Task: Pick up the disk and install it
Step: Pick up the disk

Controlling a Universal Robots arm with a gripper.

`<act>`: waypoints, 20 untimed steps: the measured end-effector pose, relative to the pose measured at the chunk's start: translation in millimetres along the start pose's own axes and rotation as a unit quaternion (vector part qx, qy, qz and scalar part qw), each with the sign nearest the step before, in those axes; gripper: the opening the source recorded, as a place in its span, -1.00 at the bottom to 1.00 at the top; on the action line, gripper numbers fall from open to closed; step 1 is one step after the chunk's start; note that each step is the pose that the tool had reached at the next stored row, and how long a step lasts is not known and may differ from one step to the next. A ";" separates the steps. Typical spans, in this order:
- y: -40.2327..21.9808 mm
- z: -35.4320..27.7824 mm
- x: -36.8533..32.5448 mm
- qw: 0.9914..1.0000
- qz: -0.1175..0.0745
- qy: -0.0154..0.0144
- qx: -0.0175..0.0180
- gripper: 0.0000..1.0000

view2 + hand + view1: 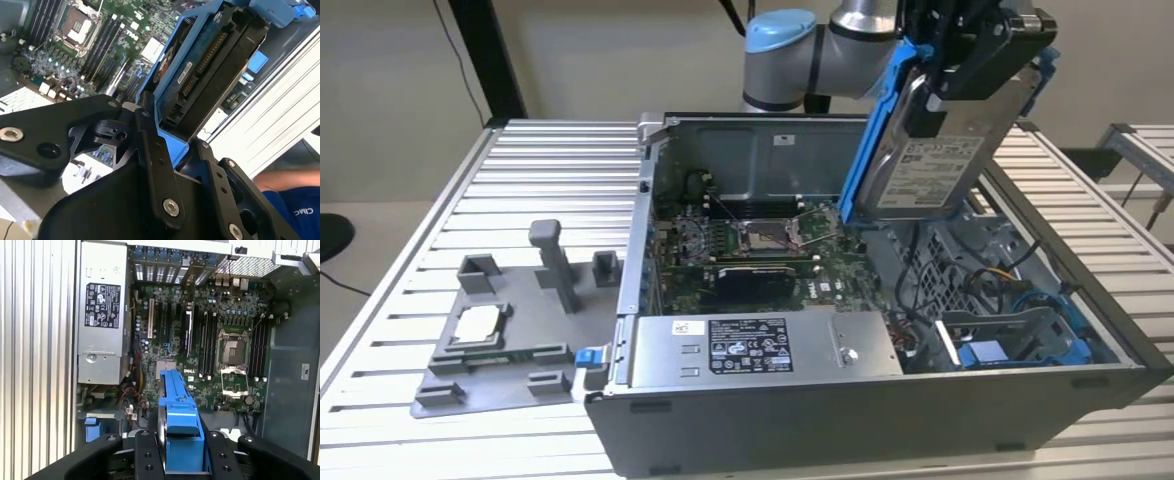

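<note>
The disk is a silver-grey hard drive with a white label in a bright blue carrier frame. It hangs on edge, slightly tilted, above the right half of the open computer case. My gripper is shut on its upper end. In the second wrist view the black fingers clamp the blue frame of the disk from both sides. In the first wrist view the disk shows edge-on between the fingers, over the motherboard.
Inside the case lie the motherboard, a grey power supply box with a label, and a blue drive bay at the exterior view's right. A grey fixture holding a small square chip sits left of the case. A blue sleeve is nearby.
</note>
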State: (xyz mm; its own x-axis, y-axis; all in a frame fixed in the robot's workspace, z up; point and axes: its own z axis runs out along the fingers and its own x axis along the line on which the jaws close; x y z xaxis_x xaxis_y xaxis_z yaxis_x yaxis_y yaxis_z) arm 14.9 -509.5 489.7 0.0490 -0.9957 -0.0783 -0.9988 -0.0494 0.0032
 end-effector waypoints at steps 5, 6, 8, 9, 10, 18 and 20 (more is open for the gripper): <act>-6.4 -1.0 11.9 1.000 0.000 0.000 0.000 -1.00; -7.4 -1.1 14.1 1.000 0.000 0.000 0.000 -1.00; -9.1 -1.4 17.5 1.000 0.000 0.000 0.000 -1.00; -9.6 -1.5 19.1 1.000 0.000 0.000 0.000 -1.00; -10.1 -1.6 20.9 1.000 0.000 0.000 0.000 -1.00; -11.9 -0.7 33.4 1.000 -0.001 0.001 0.014 -1.00; -12.0 -0.1 35.2 1.000 -0.002 0.001 0.022 -1.00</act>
State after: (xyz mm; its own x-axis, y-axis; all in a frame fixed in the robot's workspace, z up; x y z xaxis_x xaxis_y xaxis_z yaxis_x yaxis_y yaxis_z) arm 28.6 -544.0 487.0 0.0522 -0.9958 -0.0757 -0.9980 -0.0492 -0.0402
